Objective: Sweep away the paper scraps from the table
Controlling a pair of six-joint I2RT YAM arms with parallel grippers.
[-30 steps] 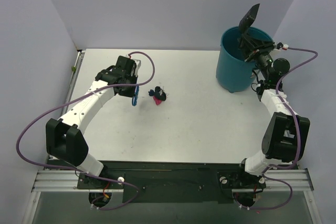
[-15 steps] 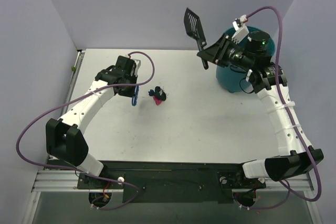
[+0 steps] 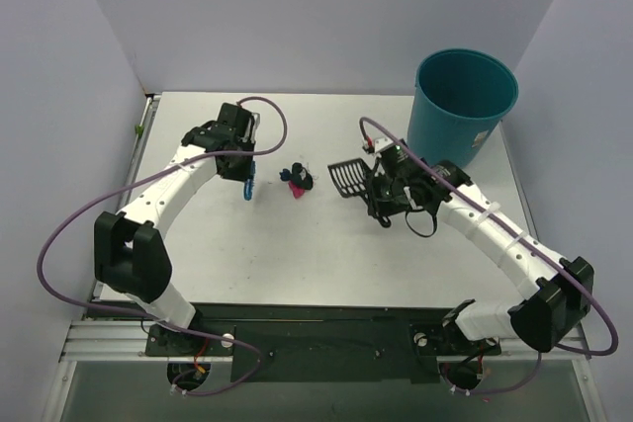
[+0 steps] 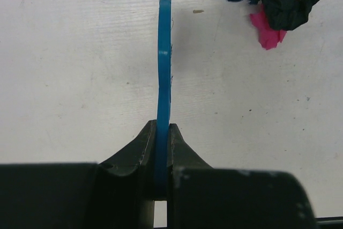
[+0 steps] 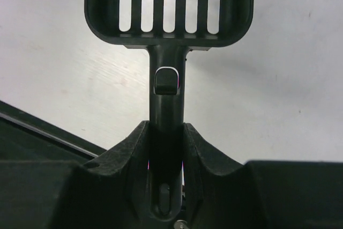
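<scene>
We hold the blue brush (image 4: 164,57) and the black slotted scoop (image 5: 169,9) on either side of the paper scraps (image 3: 298,180).
Our left tool (image 4: 162,130) is clenched on the brush, edge-on just left of the scraps. They lie in one small pink, dark blue and black cluster near the middle of the white surface (image 3: 326,254). Our right tool (image 5: 166,132) grasps the scoop's handle, its pan to the cluster's right, apart from it. The teal bin (image 3: 465,96) stands at the far right corner.
</scene>
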